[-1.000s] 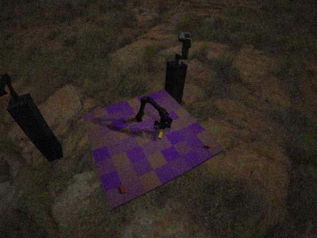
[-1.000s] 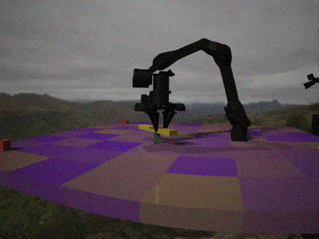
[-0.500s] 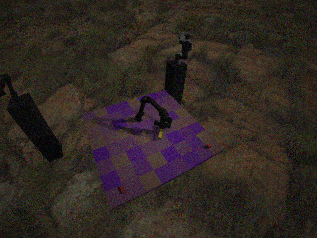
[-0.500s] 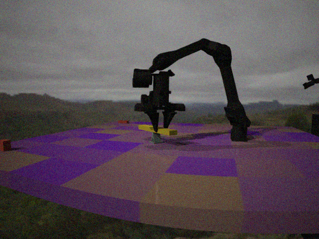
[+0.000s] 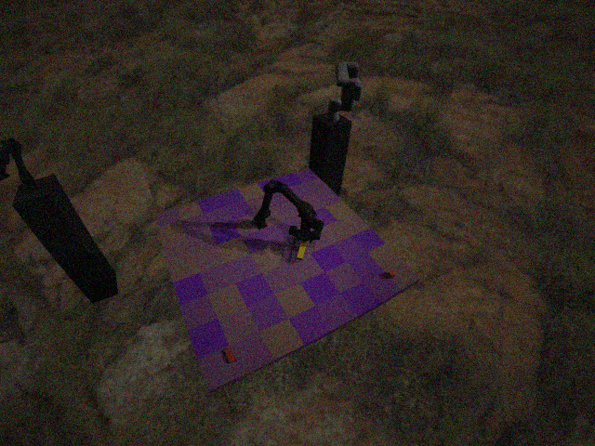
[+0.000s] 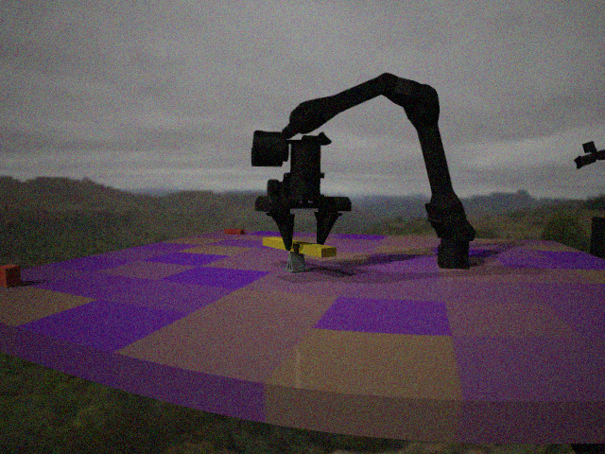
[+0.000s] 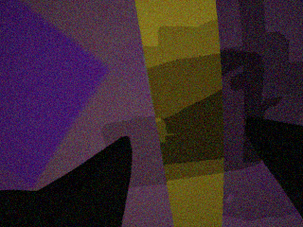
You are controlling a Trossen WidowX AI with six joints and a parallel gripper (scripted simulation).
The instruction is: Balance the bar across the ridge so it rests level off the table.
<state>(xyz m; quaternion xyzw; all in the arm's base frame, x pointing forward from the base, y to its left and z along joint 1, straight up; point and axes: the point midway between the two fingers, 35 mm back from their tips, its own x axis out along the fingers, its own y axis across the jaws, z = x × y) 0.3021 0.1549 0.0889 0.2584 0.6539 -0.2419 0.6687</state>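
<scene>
Two fingers of my gripper [image 6: 306, 245] [image 7: 189, 134] stand apart on either side of the yellow bar [image 5: 301, 250] [image 6: 324, 251] [image 7: 196, 203], gaps showing in my wrist view, so I'm clamped on nothing. The bar lies across the grey ridge [image 6: 296, 262], its ends off the table [image 5: 288, 299] [image 6: 390, 361] [image 7: 52, 80]. I judge the placing done and the release made; what's left is backing straight up without a nudge and checking it rests level. I can read no brands, labels or writing.
</scene>
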